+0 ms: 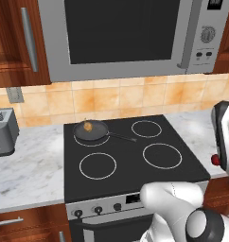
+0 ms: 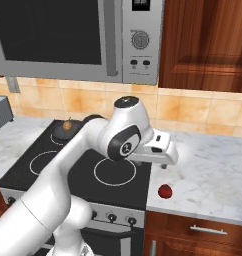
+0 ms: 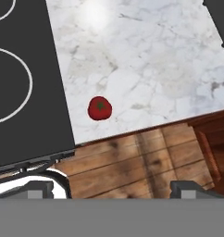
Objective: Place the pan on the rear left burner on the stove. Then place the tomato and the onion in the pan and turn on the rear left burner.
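Tomato (image 3: 99,108) sits on the marble counter (image 3: 151,69) just right of the stove (image 3: 26,92), near the front edge, apart from everything. Your gripper (image 3: 111,187) hangs above it, jaws wide and empty; the tomato lies ahead and slightly left of center in the hand view. Onion (image 1: 88,126) rests in the pan (image 1: 91,131).

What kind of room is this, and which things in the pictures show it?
It looks like a home kitchen, a rendered one. A black glass stove sits in a marble counter, a microwave hangs above it before a tiled wall, and wooden cabinets stand around.
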